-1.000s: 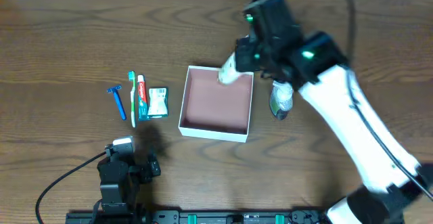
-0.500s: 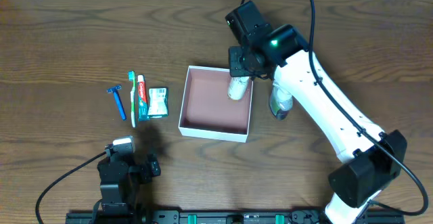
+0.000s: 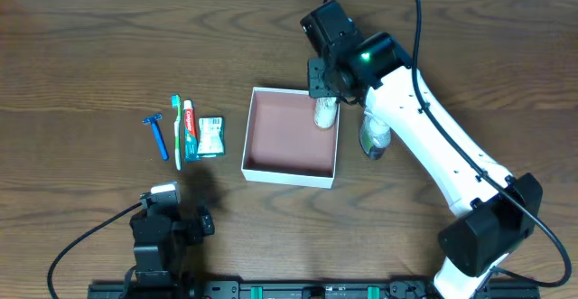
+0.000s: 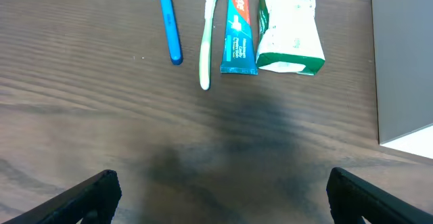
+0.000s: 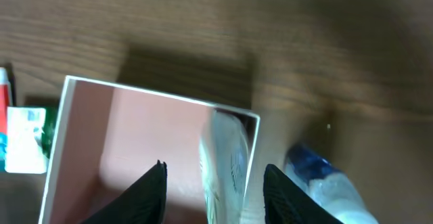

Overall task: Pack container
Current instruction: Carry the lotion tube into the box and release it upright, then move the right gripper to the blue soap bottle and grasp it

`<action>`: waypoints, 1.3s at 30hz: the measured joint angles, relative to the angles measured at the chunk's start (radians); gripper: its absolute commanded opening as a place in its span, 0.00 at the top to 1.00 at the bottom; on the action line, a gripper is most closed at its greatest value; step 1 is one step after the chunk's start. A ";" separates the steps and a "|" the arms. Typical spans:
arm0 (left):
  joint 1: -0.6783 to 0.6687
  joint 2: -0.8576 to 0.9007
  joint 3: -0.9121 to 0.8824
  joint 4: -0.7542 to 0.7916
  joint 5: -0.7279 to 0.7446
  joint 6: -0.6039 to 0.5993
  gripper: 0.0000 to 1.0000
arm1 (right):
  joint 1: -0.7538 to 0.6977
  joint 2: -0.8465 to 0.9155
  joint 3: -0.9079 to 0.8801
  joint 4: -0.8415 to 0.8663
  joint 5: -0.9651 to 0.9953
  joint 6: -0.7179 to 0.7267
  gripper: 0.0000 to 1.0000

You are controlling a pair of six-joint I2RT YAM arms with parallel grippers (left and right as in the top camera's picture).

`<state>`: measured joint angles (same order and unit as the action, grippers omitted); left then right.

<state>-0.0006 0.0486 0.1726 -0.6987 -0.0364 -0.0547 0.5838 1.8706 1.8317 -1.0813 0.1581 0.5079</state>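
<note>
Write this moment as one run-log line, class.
right hand open over white bottle inside container | left hand open, empty | razor, toothbrush, toothpaste, green packet, clear bottle unpacked

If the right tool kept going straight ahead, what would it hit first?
Probably the white item standing inside the container by its wall, just ahead of the right tool; depth is unclear.

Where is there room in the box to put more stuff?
The container has bare pink floor on its left side and along its near wall. Its far right corner is crowded: the white bottle stands there under the right gripper. Outside, a clear bottle lies beside the right wall.
</note>
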 measured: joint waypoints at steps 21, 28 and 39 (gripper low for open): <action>0.000 0.000 0.000 0.000 0.000 0.000 0.02 | -0.206 -0.295 0.042 -0.283 0.032 -0.154 0.19; 0.000 0.000 0.000 0.000 0.000 0.000 0.02 | -0.226 -0.224 -0.177 -0.209 -0.027 -0.182 0.16; 0.000 0.000 0.000 0.000 0.000 0.000 0.02 | -0.226 -0.224 -0.405 -0.028 -0.136 -0.298 0.14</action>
<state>-0.0006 0.0486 0.1726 -0.6983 -0.0364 -0.0547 0.3580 1.6463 1.4269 -1.1091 0.0223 0.2100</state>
